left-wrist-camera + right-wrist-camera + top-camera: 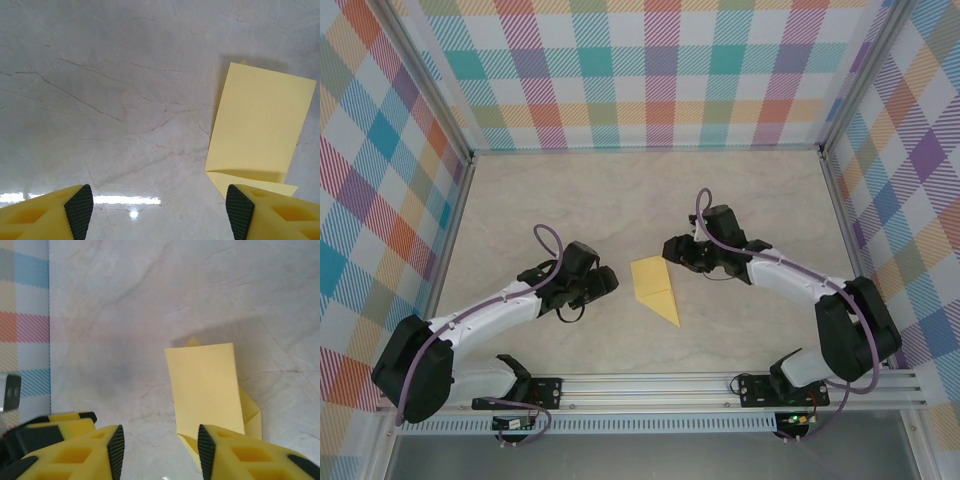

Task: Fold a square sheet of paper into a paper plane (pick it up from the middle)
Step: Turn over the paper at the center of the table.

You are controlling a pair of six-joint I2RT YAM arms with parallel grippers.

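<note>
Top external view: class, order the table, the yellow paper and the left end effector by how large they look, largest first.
1. table, largest by far.
2. left end effector.
3. yellow paper.

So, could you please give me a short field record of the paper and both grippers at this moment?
Paper: thin yellow paper sheet, partly folded, lying on the marbled table
Location: between the two arms
Left gripper: open, empty, on the paper's left
Right gripper: open, empty, by the paper's far right edge
</note>
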